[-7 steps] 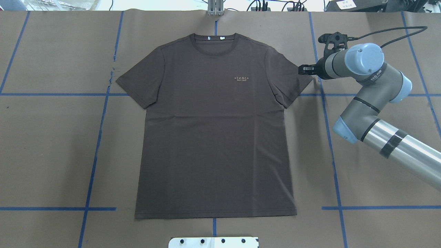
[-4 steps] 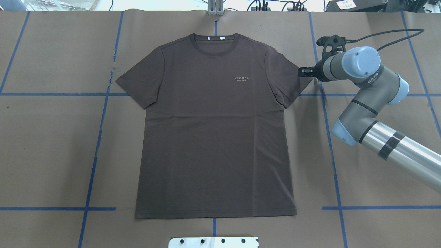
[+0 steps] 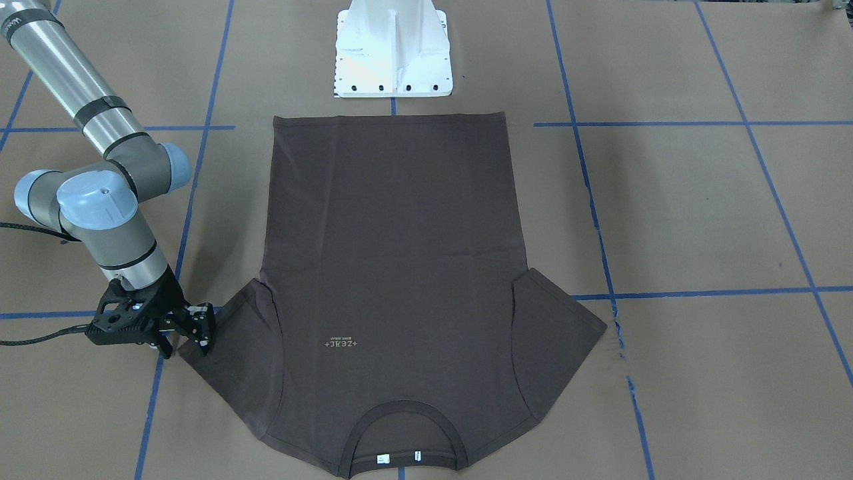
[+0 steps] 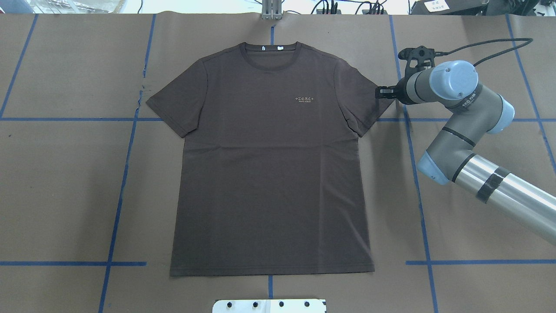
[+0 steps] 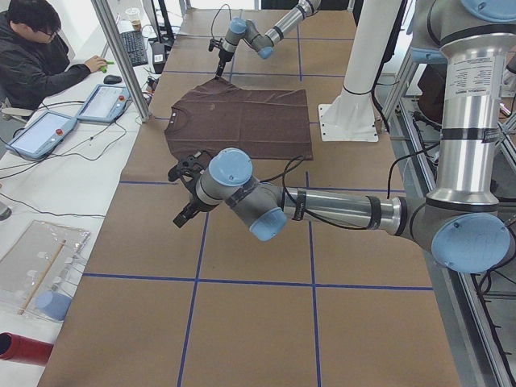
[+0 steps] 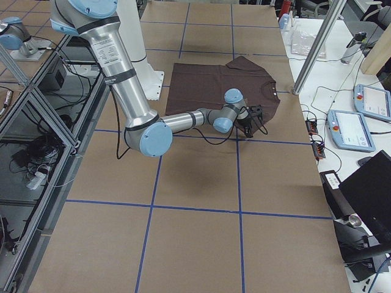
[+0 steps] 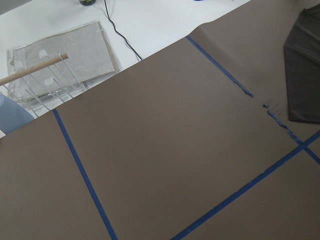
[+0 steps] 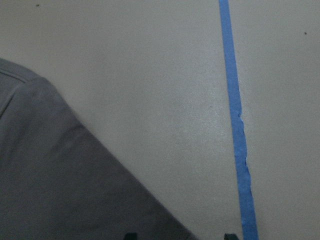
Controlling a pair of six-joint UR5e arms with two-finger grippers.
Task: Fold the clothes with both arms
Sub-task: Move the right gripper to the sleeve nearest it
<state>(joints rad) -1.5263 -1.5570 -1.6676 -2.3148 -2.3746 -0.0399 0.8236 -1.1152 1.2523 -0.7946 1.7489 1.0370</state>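
Right pincer at T-shirt sleeve corner

right gripper: has crept closer to the edge of the T-shirt sleeve and now overlaps its outer corner.
right arm: wrist and blue joint cap have shifted slightly toward the shirt and the robot.
cable: its loop has shifted with the wrist.

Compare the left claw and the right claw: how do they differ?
The right claw sits at the tip of one sleeve of the T-shirt; the left claw is off the shirt, over bare paper. The right claw's jaws stand apart in its wrist view; the left claw's state cannot be told. Both are black.
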